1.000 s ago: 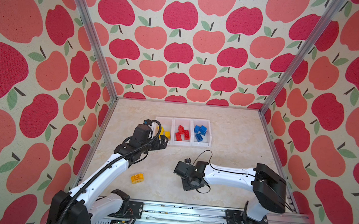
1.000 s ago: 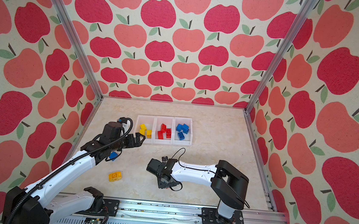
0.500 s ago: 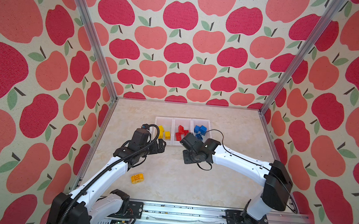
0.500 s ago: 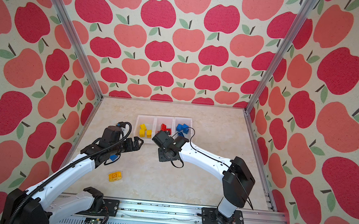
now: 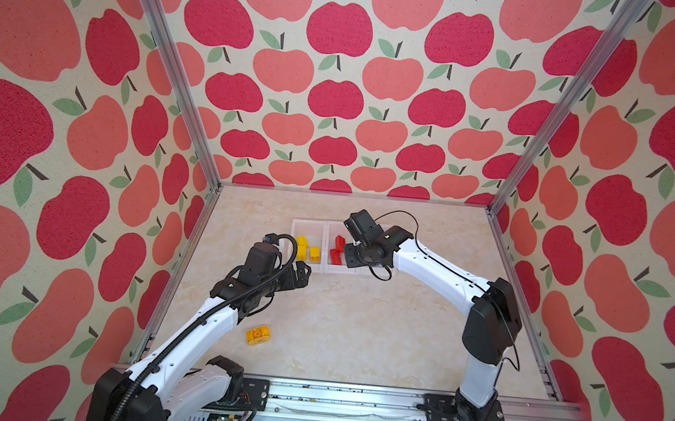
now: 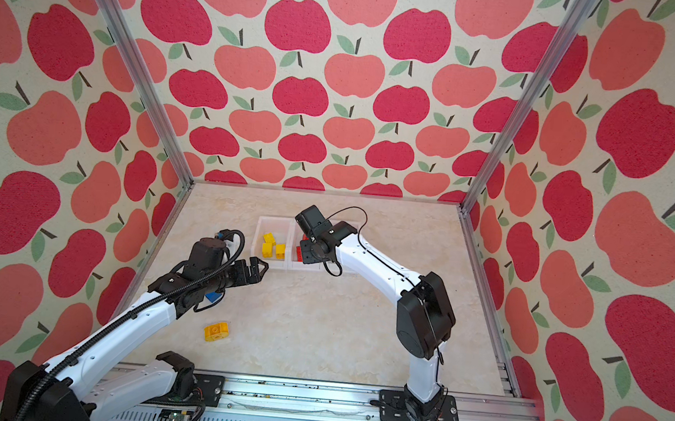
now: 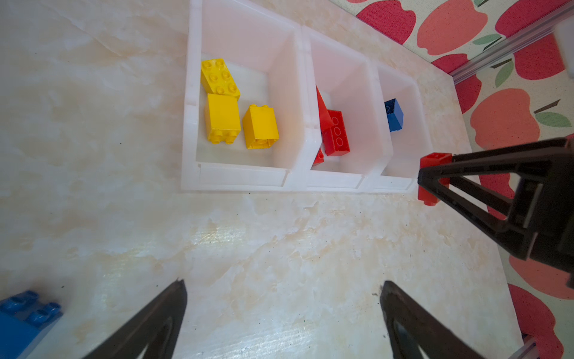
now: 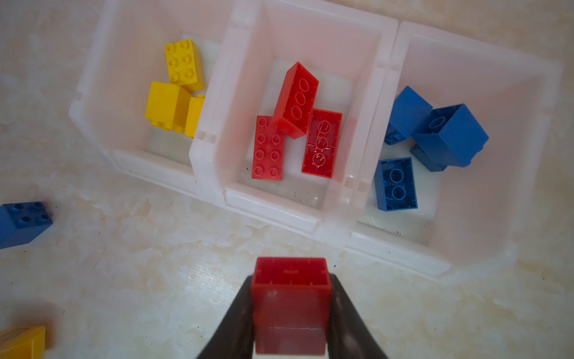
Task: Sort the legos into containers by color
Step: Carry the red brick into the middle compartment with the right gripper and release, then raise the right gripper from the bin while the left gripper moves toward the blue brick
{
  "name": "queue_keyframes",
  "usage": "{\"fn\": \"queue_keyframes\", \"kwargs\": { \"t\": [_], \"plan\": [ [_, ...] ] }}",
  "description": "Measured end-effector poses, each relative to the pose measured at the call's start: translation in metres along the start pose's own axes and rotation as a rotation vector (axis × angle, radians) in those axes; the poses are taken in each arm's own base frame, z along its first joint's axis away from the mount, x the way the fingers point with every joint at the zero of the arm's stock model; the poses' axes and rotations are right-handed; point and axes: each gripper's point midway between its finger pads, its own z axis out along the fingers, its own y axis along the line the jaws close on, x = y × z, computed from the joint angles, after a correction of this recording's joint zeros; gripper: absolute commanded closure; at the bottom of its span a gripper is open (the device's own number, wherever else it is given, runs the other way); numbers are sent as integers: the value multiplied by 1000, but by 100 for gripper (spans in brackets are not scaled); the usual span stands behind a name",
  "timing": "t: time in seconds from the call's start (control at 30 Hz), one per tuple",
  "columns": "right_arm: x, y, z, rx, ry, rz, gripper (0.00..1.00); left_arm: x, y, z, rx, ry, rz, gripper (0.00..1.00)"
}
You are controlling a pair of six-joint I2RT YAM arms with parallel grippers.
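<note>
- The right gripper (image 8: 291, 281) was clenched on a red brick (image 8: 290, 301), gripping it by two opposite sides just in front of the containers (image 8: 270, 206), close to the middle bin's front wall.
- The left gripper (image 7: 283, 283) was released, its jaws spread wide with nothing between them, over bare surface (image 7: 248, 248) in front of the bin with the yellow pieces.
- Three yellow bricks (image 7: 222, 121) lay in one end bin, three red bricks (image 8: 295, 124) in the middle bin and several blue bricks (image 8: 447, 133) in the other end bin.
- A loose blue brick (image 8: 23, 222) lay on the surface outside the containers, near the left gripper.
- A rounded yellow piece (image 5: 258, 335) lay on the surface well apart from the containers, beside the left arm (image 5: 213, 321).
</note>
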Motion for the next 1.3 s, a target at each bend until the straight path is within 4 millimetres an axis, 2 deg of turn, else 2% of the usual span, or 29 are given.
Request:
{"fn": "queue_keyframes", "kwargs": {
  "t": [0.33,0.6,0.8,1.0,1.1,1.3],
  "plan": [
    [-46,-14,48,10,-22,-8,68,-1,0,-3,4,-9,-7,0],
    [-71,-16,70,4,-33,-20,68,-1,2,-4,-3,-13,-12,0],
    [-72,-18,83,11,-15,-31,66,2,5,-3,-10,-6,-15,0],
    [-63,-22,96,23,21,-37,56,2,7,-4,-14,-6,-19,1],
    [-60,-23,97,26,32,-41,51,3,8,-4,-17,-1,-22,1],
    [-60,-23,97,27,34,-41,49,6,10,-4,-26,11,-32,1]
  ]
}}
